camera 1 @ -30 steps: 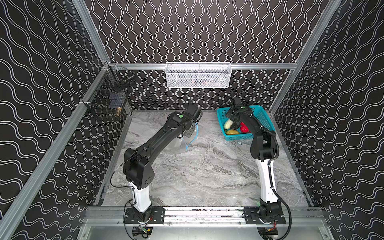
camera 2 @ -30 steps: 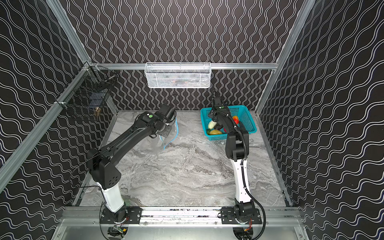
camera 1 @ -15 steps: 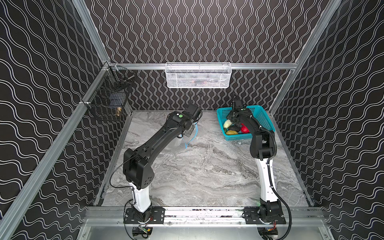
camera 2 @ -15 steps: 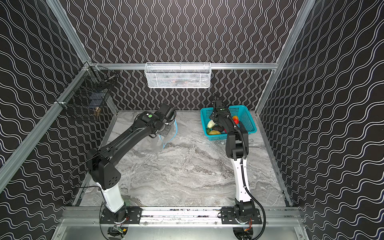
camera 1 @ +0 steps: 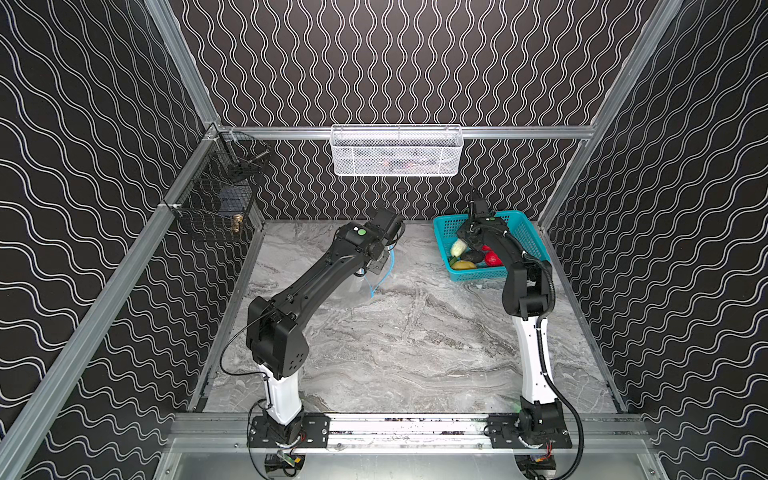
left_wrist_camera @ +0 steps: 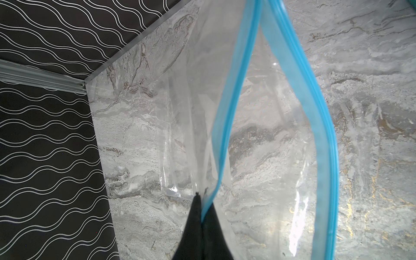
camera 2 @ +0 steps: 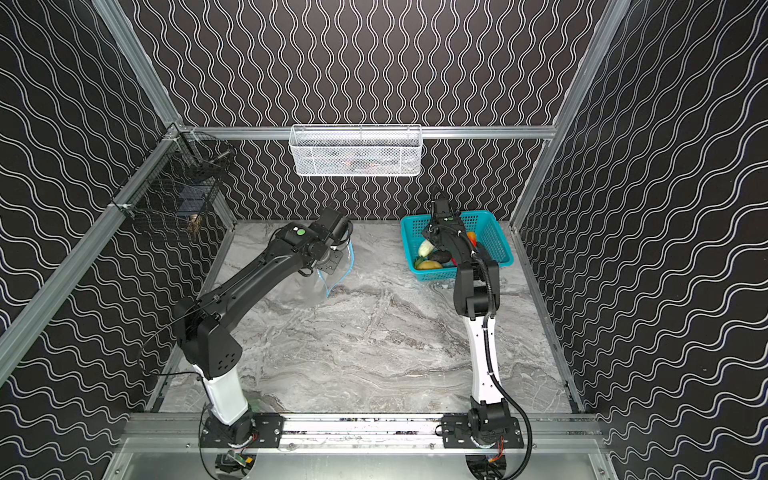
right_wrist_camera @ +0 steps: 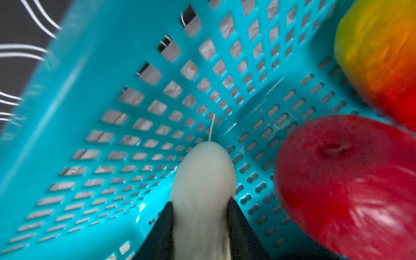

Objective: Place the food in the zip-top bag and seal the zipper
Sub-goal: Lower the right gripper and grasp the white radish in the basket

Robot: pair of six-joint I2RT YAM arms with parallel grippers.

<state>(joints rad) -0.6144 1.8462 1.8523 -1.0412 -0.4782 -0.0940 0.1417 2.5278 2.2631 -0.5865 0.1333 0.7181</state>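
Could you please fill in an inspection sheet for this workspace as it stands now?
surface: grey marble table, no spills seen.
job's things: zip-top bag held up, mouth open, zipper unsealed, no food inside; white oblong one, red round fruit, orange-red one, yellow potato-like one and a dark one in the teal basket.
clutter: nothing seen.
grippers: left gripper shut on the bag's mouth edge; right gripper closed on the white oblong one.
cables: black cable along the right arm; thin cable looped beside the left arm.
surroundings: white mesh basket on the back rail, black wire basket on the left wall.
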